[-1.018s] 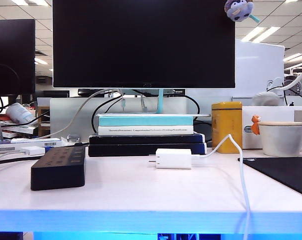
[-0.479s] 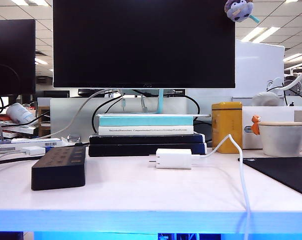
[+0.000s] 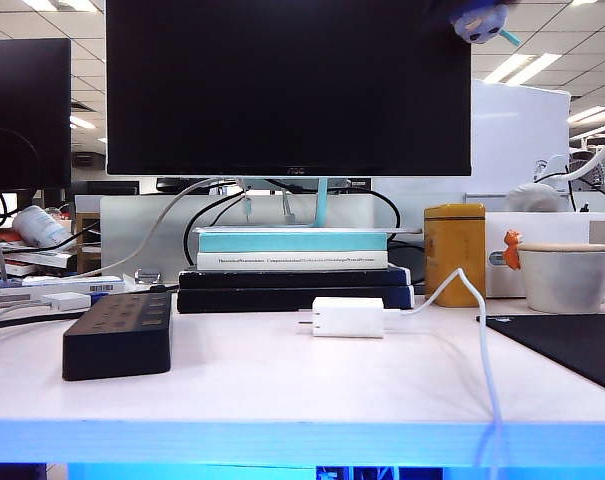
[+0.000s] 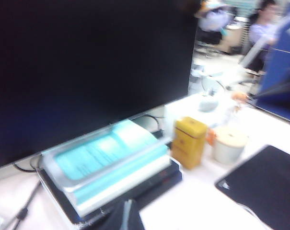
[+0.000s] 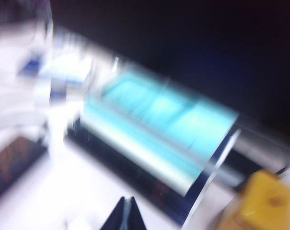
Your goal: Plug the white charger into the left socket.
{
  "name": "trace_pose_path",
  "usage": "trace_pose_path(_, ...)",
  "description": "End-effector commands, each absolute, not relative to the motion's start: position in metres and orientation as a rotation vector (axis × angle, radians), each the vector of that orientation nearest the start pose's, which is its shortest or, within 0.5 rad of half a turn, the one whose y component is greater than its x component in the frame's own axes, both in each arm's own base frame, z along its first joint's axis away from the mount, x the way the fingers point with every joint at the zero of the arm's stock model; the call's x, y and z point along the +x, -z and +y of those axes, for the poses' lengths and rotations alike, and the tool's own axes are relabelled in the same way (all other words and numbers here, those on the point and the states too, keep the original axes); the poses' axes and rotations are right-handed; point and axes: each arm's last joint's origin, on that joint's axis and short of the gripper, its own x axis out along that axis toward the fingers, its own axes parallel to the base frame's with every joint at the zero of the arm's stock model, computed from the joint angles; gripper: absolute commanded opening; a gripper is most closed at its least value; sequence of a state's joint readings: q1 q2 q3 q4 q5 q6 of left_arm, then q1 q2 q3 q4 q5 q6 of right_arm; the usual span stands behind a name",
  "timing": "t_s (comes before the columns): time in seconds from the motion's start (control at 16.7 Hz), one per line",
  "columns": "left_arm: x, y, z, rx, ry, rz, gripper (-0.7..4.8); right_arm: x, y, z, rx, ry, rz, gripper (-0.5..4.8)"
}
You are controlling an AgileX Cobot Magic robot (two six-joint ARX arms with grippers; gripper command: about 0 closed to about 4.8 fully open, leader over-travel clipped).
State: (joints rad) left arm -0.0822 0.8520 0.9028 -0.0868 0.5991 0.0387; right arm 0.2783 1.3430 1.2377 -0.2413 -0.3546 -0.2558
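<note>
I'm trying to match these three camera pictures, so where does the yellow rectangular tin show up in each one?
Exterior view: the yellow rectangular tin stands right of the stacked books, behind the white charger cable.
Left wrist view: it stands beside the books, next to a white cup.
Right wrist view: blurred, it sits at the picture's lower corner.
Shared landmark: the turquoise book under the black monitor, seen in all three.

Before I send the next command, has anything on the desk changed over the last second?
Nothing on the desk moved or was gripped. The white charger, its cable and the power strip lie as before. The left pincer and right pincer are shut, empty, only the left one outside the exterior view.
</note>
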Motion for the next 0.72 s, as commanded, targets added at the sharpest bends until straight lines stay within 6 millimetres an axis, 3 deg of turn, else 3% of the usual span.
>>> trace_pose_path(0.06, 0.177, -0.375, -0.031, 0.047, 0.687, -0.003, -0.05, 0.308, -0.327, 0.107, -0.408, -0.762, 0.446, -0.05)
trace_pose_path(0.18, 0.177, -0.375, -0.031, 0.048, 0.688, -0.004, -0.05, 0.320, -0.294, 0.121, -0.570, -0.841, 0.544, 0.13)
trace_pose_path(0.24, 0.177, -0.375, -0.031, 0.048, 0.688, -0.003, -0.05, 0.322, -0.283, 0.127, -0.639, -0.876, 0.564, 0.66)
trace_pose_path(0.36, 0.177, -0.375, -0.031, 0.050, 0.688, -0.005, -0.05, 0.324, -0.265, 0.143, -0.784, -0.929, 0.578, 3.29)
trace_pose_path(0.42, 0.177, -0.375, -0.031, 0.051, 0.688, -0.008, -0.05, 0.325, -0.259, 0.152, -0.843, -0.968, 0.559, 3.58)
trace_pose_path(0.72, 0.177, -0.375, -0.031, 0.052, 0.688, -0.012, -0.05, 0.335, -0.231, 0.165, -0.883, -1.035, 0.579, 3.58)
